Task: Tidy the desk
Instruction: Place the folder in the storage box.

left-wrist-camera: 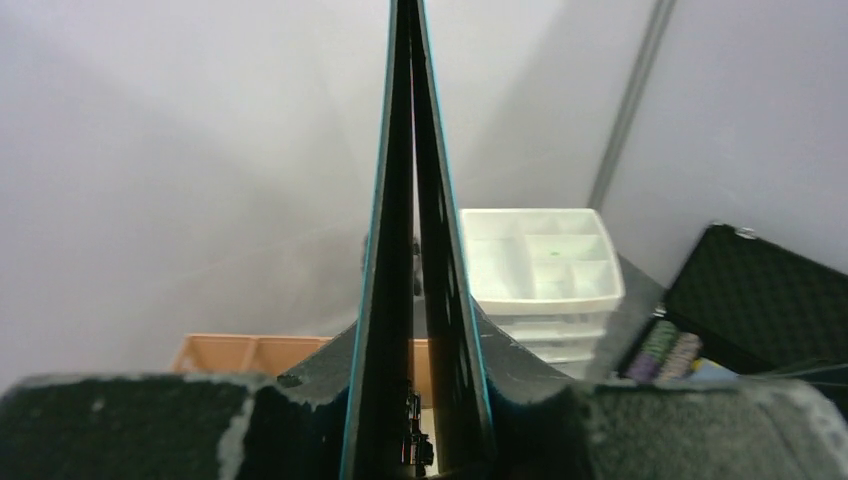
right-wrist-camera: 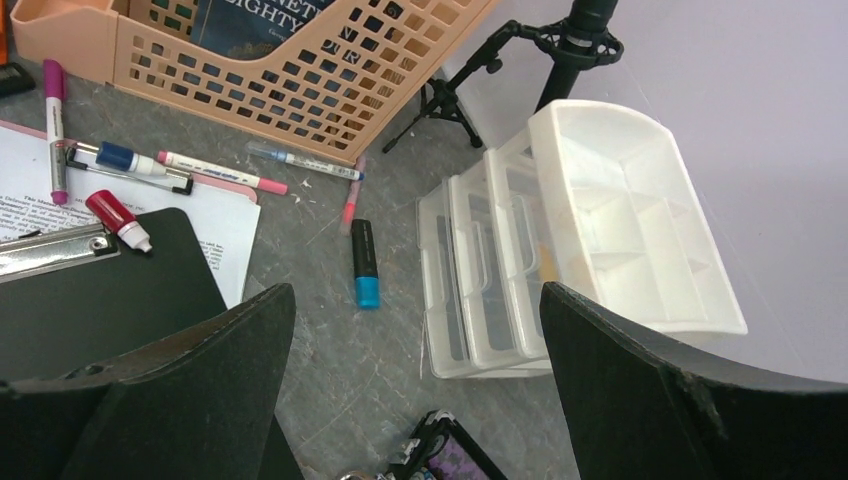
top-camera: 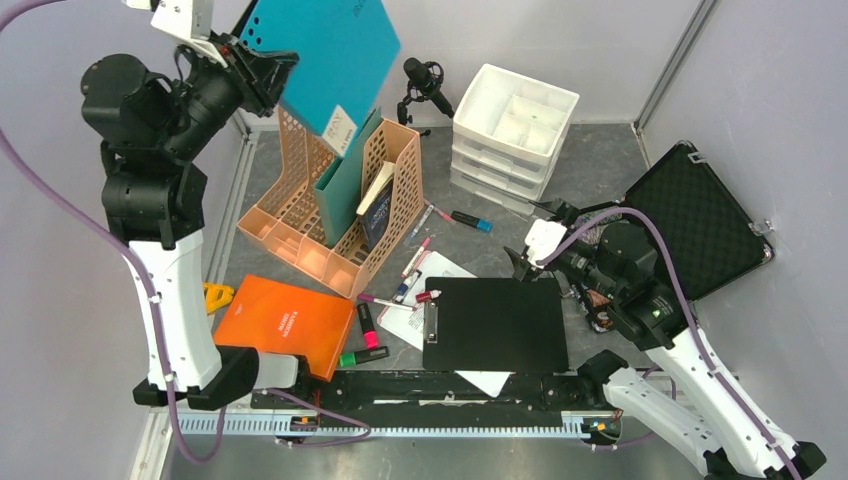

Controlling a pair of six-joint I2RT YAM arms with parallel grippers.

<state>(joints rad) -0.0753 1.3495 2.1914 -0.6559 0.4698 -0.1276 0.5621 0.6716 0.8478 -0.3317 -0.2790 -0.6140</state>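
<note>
At upper left, the left hand (top-camera: 265, 70) is clamped narrow on the edge of a teal folder (top-camera: 330, 50), which hangs above the peach file rack (top-camera: 300, 215). The right hand (right-wrist-camera: 415, 297) stands wide and holds nothing, hovering well above the counter (top-camera: 590, 170) between the black clipboard (top-camera: 495, 325) and the white drawer unit (top-camera: 515, 125). The counter lies below both hands and carries loose markers (right-wrist-camera: 365, 265), paper sheets (top-camera: 445, 268) and an orange folder (top-camera: 285, 320).

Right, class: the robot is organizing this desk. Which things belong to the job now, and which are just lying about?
In hand: teal folder, clamped in left fingers; peach file rack; desk.
Lying about: orange book, black clipboard, blue-capped marker, microphone stand.
</note>
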